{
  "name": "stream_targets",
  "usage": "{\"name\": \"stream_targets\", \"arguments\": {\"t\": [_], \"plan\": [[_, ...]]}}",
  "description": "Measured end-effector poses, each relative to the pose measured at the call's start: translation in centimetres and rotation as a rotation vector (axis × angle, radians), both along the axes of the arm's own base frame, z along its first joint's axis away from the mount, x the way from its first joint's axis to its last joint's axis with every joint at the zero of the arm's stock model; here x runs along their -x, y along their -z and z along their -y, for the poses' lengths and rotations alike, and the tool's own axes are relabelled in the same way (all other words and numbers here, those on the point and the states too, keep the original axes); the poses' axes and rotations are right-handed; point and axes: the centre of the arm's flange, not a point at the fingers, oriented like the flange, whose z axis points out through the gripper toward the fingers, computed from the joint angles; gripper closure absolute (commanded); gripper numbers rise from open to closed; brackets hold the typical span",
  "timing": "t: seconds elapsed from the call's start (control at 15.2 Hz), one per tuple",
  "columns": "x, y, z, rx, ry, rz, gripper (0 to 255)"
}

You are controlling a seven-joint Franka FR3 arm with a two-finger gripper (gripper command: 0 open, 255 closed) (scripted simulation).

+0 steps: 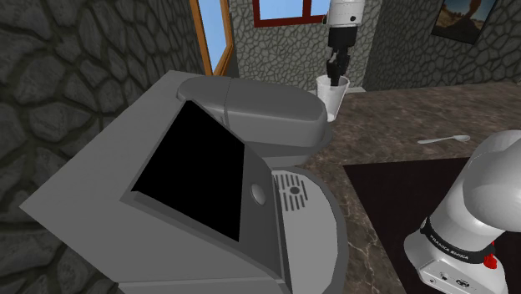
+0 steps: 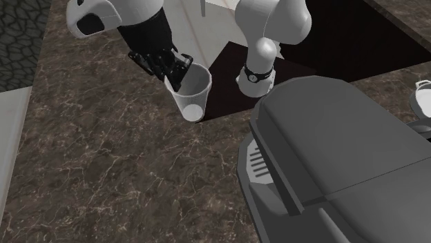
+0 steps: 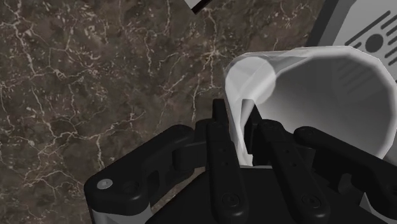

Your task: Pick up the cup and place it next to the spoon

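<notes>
We see the gripper (image 3: 239, 121) closed down on the white cup (image 3: 318, 95). Its two black fingers (image 3: 219, 137) stand only a sliver apart, one outside the cup's wall and one inside, pinching the thin wall just below the rim. In the second exterior view the gripper (image 2: 174, 69) comes down from the white arm onto the left side of the cup (image 2: 193, 93), which leans with its mouth turned toward the coffee machine (image 2: 331, 166). We cannot tell whether the cup's base is touching the countertop (image 2: 103, 159).

In the shoulder view the cup (image 1: 334, 98) stands at the far end of the grey coffee machine (image 1: 225, 184), with the gripper (image 1: 336, 71) reaching into it from above. The white spoon (image 1: 442, 139) lies flat on the countertop (image 1: 392, 125), well apart from the cup, toward that view's right.

The countertop is dark brown stone with pale veins. Rough grey stone walls (image 1: 50, 83) close the room, with a red-framed window (image 1: 288, 10) behind the arm, an orange-framed one (image 1: 213, 33) beside it, and a framed picture (image 1: 463, 18) on the wall.
</notes>
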Motion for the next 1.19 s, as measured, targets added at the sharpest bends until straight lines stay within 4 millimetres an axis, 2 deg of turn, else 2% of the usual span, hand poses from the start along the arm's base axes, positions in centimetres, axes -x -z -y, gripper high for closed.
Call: {"name": "stream_targets", "arguments": {"t": [0.2,0.33,1.19], "plan": [[0.2,-1.3,-0.1,0.000,0.000,0.000,255],[0.7,-1.5,1.5,0.000,0.000,0.000,255],[6.3,-1.7,17.2,-0.001,0.001,0.000,255]]}}
